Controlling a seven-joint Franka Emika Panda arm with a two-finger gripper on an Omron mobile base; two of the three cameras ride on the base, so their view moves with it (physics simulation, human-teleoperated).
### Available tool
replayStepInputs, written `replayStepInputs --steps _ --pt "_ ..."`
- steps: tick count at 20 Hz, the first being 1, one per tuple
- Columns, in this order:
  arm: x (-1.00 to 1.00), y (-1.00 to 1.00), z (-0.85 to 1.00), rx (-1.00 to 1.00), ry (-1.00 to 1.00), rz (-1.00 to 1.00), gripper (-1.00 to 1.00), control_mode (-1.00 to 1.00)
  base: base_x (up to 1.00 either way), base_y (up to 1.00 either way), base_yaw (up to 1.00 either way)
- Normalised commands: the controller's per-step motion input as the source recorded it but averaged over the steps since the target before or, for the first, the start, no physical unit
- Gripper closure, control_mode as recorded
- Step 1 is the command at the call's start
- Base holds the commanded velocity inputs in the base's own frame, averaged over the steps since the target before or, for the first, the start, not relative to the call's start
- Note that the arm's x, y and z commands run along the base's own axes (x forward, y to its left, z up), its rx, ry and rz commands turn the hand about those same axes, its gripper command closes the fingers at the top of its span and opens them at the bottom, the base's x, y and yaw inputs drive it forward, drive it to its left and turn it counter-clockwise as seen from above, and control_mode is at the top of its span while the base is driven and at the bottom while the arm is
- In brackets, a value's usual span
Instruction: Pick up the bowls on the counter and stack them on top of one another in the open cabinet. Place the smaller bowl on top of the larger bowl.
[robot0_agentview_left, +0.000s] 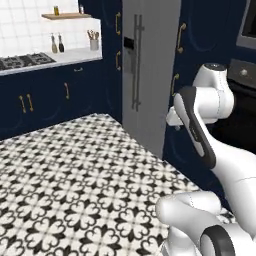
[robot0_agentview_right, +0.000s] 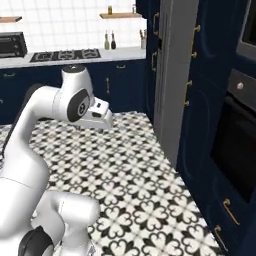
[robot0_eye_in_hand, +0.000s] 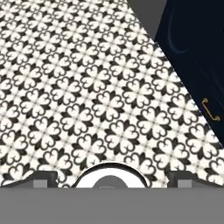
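Tool (robot0_eye_in_hand: 112, 177) hangs spread wide above patterned floor (robot0_eye_in_hand: 87, 96), beside navy cabinet (robot0_eye_in_hand: 197, 52).

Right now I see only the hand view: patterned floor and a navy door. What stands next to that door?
Observer: A tall grey fridge with long handles, left of the navy doors.
Operator: Is there any counter ahead?
Observer: Yes, a counter runs along the far wall, with a stove on it.
Operator: And what is on the arm's right?
Observer: A black oven, set among those doors.
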Motion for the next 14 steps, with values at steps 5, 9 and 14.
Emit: replayStepInputs --steps 5,9,14 --pt "0.0 0.0 0.0 0.0 0.0 0.0 -1.0 1.0 0.57 0.0 0.85" --pt "0.0 0.0 0.0 0.0 0.0 0.0 -1.0 1.0 0.26 0.0 0.92" --pt "0.0 0.0 0.0 0.0 0.0 0.0 -1.0 1.0 0.12 0.0 0.95"
